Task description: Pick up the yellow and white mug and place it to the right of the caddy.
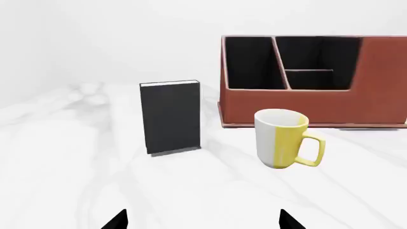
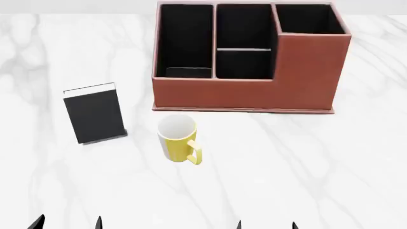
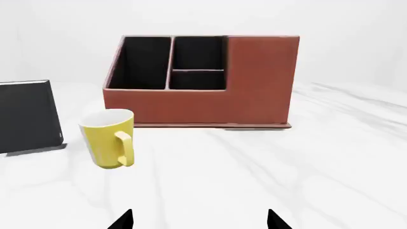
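The yellow and white mug (image 2: 178, 138) stands upright on the white marble table, just in front of the caddy (image 2: 305, 71), its handle toward me and to the right. It also shows in the left wrist view (image 1: 283, 138) and the right wrist view (image 3: 109, 138). The reddish-brown caddy (image 1: 305, 102) (image 3: 254, 76) stands at the back centre. My left gripper (image 2: 68, 223) and right gripper (image 2: 266, 225) are both open and empty, low at the near edge, well short of the mug. Only their fingertips (image 1: 117, 220) (image 3: 124, 220) show.
A black upright book with a white top edge (image 2: 94, 114) stands left of the mug, seen too in the left wrist view (image 1: 170, 117) and the right wrist view (image 3: 25, 117). Bare marble table (image 2: 330, 167) lies to the right of the caddy and mug.
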Robot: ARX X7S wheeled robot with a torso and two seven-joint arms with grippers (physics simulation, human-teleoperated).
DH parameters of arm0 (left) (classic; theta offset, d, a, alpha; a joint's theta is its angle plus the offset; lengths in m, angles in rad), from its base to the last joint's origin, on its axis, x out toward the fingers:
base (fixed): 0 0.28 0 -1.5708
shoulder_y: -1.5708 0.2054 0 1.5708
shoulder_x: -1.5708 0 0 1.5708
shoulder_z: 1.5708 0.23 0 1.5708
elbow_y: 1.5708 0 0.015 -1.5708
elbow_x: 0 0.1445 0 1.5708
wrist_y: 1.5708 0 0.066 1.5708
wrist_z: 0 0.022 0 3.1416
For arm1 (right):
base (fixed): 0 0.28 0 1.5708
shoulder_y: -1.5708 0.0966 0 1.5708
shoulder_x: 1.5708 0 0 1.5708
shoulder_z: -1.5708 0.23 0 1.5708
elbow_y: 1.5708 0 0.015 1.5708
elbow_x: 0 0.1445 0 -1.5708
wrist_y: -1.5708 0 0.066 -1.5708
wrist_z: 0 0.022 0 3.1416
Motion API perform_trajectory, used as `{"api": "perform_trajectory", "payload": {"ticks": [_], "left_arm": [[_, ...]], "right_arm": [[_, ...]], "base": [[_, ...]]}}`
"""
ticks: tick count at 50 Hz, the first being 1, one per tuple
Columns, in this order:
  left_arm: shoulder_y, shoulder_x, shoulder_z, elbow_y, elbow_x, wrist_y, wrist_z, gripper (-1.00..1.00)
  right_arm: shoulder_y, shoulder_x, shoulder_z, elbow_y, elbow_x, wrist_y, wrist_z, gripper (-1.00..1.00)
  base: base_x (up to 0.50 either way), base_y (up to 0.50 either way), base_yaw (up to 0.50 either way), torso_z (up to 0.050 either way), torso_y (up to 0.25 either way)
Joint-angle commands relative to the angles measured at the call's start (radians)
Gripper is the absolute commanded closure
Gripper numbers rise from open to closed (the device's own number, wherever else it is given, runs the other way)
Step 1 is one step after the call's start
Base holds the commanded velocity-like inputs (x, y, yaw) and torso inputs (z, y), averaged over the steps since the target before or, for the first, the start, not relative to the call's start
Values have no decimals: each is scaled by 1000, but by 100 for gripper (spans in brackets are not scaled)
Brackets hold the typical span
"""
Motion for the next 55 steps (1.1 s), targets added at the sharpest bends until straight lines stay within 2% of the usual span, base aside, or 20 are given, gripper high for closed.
{"api": "perform_trajectory", "payload": {"ticks": [1, 16, 21, 28, 41, 44, 46, 49, 55], "left_arm": [[-4, -16, 21, -3, -9, -12, -22, -100], [-9, -54, 67, -3, -45, -26, -72, -100], [-11, -65, 93, -5, -8, -29, -101, -100], [-7, -69, 81, 0, -63, -15, -99, -100], [-10, -84, 103, -3, -73, -14, -117, -100], [-11, -87, 112, 5, -57, -23, -132, -100], [-3, -85, 117, 28, -33, 4, -158, -100], [4, -99, 133, 80, -44, -38, -138, -100], [11, -114, 170, 233, 26, -192, -174, -100]], "right_arm": [[-3, 16, -25, -3, 9, -4, 18, -100], [-4, 55, -68, -7, 51, -3, 59, -100], [-3, 63, -77, -6, 58, -3, 68, -100], [2, 72, -90, 1, 65, -3, 79, -100], [7, 90, -128, 8, 30, -8, 115, -100], [-3, 96, -130, -39, -4, 7, 151, -100], [-25, 101, -120, -156, 25, 46, 149, -100], [-41, 109, -123, -235, 35, 76, 147, -100], [-63, 123, -133, -411, 44, 143, 153, -100]], "base": [[0, 0, 0, 0, 0], [0, 0, 0, 0, 0], [0, 0, 0, 0, 0], [0, 0, 0, 0, 0], [0, 0, 0, 0, 0], [0, 0, 0, 0, 0], [0, 0, 0, 0, 0], [0, 0, 0, 0, 0], [0, 0, 0, 0, 0]]}}
